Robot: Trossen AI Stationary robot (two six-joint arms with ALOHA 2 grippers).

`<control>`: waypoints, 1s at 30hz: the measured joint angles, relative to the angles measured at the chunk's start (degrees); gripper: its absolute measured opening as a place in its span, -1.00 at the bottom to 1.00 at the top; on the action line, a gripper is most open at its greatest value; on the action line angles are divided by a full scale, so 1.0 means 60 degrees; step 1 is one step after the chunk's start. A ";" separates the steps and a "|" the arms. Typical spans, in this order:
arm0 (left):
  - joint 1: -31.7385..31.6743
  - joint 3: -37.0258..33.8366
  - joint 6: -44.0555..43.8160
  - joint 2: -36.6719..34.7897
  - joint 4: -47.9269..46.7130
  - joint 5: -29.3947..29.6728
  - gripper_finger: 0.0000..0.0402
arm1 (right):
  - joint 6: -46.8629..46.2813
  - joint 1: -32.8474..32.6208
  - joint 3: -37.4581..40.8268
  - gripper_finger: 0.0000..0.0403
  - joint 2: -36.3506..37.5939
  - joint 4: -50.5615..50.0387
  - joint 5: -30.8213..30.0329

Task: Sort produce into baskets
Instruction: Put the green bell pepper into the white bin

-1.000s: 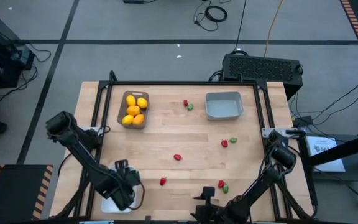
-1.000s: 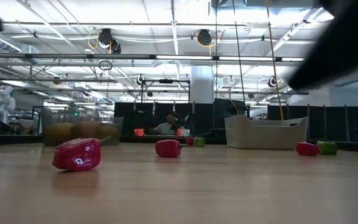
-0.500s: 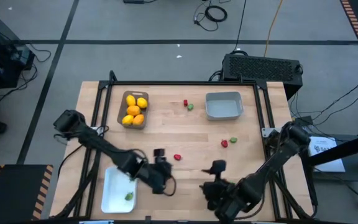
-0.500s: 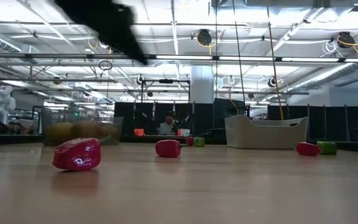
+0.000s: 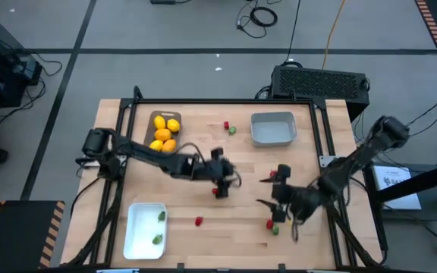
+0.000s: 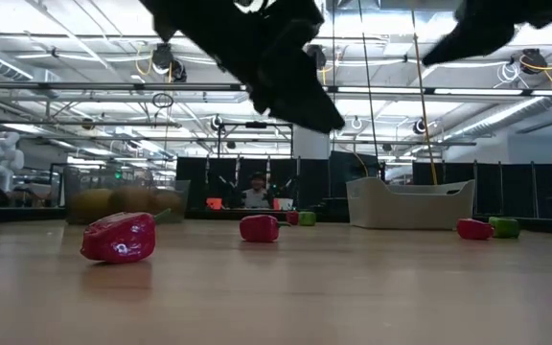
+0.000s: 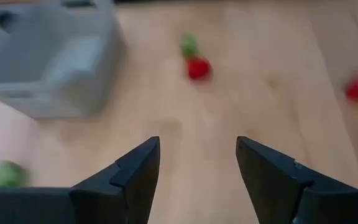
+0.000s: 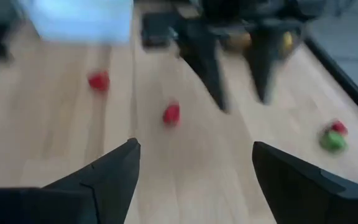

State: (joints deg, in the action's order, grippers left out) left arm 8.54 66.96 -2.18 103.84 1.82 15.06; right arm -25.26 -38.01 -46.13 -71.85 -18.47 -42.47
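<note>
The left claw (image 5: 222, 180) hangs over mid-worktop (image 5: 203, 155), fingers apart, above a red piece (image 5: 217, 192). At its three o'clock the right claw (image 5: 273, 189) is spread too, nothing held.

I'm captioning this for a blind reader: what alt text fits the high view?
Seen from above, the left gripper and right gripper, both open and empty, hover mid-table among scattered red pieces. The brown-grey basket holds yellow-orange fruits, the white basket two green pieces.
</note>
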 joint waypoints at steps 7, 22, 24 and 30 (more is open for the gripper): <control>-0.2192 0.1119 -0.0881 -0.0363 -0.1100 -0.1755 0.09 | 0.2589 0.0340 0.2050 0.48 0.2578 0.2329 0.0327; -0.5736 0.3991 -0.2035 0.2169 -0.2741 -0.4668 0.09 | 0.6468 0.1246 0.2412 0.48 0.5626 0.0254 -0.0194; -0.5804 0.4418 -0.2271 0.2583 -0.3100 -0.4650 0.09 | 0.6770 0.1546 0.2409 0.48 0.5818 0.0242 -0.0200; -0.5771 0.5325 -0.1969 0.3379 -0.3790 -0.3563 0.09 | 0.7420 0.2287 0.2405 0.48 0.6189 0.0407 0.0005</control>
State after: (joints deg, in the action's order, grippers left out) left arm -26.08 98.91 -13.99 124.12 -20.92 -6.32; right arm 19.26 -24.28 -31.70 -34.71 -16.02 -42.44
